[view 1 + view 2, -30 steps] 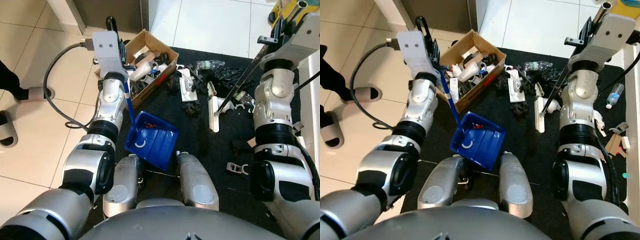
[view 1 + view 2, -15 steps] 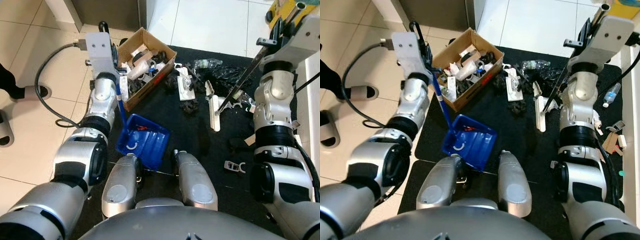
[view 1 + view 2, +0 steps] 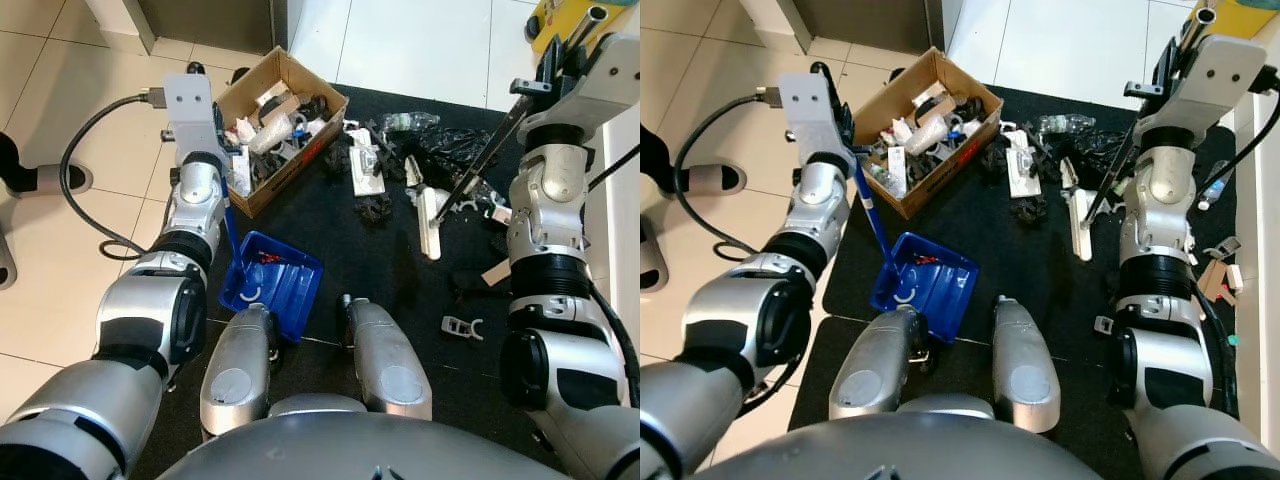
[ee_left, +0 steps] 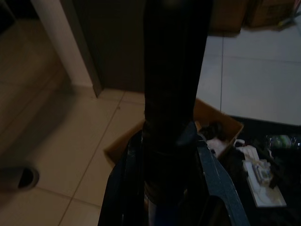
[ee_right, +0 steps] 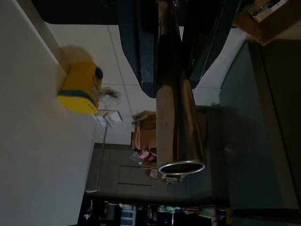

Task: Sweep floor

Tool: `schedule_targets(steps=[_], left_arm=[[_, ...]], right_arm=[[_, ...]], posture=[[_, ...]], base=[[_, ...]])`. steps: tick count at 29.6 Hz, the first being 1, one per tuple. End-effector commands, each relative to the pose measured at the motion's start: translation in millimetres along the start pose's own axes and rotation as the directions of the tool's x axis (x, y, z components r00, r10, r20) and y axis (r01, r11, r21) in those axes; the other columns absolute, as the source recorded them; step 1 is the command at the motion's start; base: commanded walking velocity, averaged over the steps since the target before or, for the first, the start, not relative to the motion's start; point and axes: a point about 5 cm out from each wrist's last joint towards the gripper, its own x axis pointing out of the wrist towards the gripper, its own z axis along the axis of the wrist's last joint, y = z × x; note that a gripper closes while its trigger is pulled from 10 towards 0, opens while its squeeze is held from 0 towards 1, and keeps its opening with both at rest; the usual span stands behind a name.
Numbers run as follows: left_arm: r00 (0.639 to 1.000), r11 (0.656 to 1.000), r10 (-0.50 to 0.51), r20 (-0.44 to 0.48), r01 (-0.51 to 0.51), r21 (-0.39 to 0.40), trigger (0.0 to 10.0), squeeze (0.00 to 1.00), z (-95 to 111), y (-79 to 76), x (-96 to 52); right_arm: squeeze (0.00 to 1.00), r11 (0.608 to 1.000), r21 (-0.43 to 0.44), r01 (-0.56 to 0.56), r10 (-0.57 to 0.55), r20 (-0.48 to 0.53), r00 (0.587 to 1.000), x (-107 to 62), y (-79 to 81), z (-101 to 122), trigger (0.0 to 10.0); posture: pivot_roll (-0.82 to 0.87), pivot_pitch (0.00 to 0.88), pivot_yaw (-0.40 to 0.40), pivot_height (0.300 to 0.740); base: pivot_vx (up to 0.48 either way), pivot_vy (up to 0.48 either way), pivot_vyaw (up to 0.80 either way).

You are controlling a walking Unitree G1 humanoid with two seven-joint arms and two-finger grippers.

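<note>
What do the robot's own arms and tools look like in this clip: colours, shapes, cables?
Both arms are glossy silver shells with black bands at the joints. The left arm ends in a flat pale-grey wrist block with two small dark holes; a black cable loops from it over the floor. The right arm has a similar grey block. Each tool has long black fingers.

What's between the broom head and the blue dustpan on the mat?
Mostly bare black mat. The white broom head lies right of the blue dustpan, and one small dark clump of debris sits just left of the broom. Nothing bigger blocks the way.
</note>
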Motion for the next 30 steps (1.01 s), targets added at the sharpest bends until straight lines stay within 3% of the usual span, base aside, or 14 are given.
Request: schedule_targets(steps=[1, 10, 13, 16, 30], left_arm=[[0.996, 0.999, -0.034, 0.084, 0.032, 0.021, 10.0, 0.0, 5, -5.2, -2.9], [0.984, 0.993, -0.095, 0.153, 0.082, 0.09, 10.0, 0.0, 2, -11.4, -11.2], [0.985, 0.992, -0.099, 0.142, 0.087, 0.09, 10.0, 0.0, 0, -11.8, -12.4], [0.994, 0.995, -0.088, 0.059, 0.086, 0.047, 10.0, 0.0, -16, -11.3, -17.9], [0.997, 0.997, -0.074, -0.01, 0.075, 0.034, 10.0, 0.0, -37, -3.1, -29.1]], right_arm=[[0.0, 1.0, -0.006, -0.003, 0.003, 0.022, 1.0, -0.2, -0.8, 5, 10.0], [0.0, 1.0, 0.005, -0.01, 0.01, 0.022, 1.0, 2.2, 4.0, 5, 10.0], [0.0, 1.0, 0.006, -0.011, 0.011, 0.021, 1.0, 2.2, 4.4, 5, 10.0], [0.0, 1.0, 0.005, -0.014, 0.014, 0.023, 1.0, 0.8, 3.7, 6, 10.0], [0.0, 1.0, 0.005, -0.011, 0.011, 0.017, 1.0, -2.1, 2.6, 4, 10.0]], posture=[[0.02, 0.139, -0.017, 0.74], [0.02, 0.139, -0.022, 0.74], [0.02, 0.139, -0.022, 0.74], [0.01, 0.157, -0.027, 0.74], [0.02, 0.161, -0.016, 0.74]], base=[[0.0, 0.0, 0.0], [0.0, 0.0, 0.0], [0.0, 0.0, 0.0], [0.0, 0.0, 0.0], [0.0, 0.0, 0.0]])
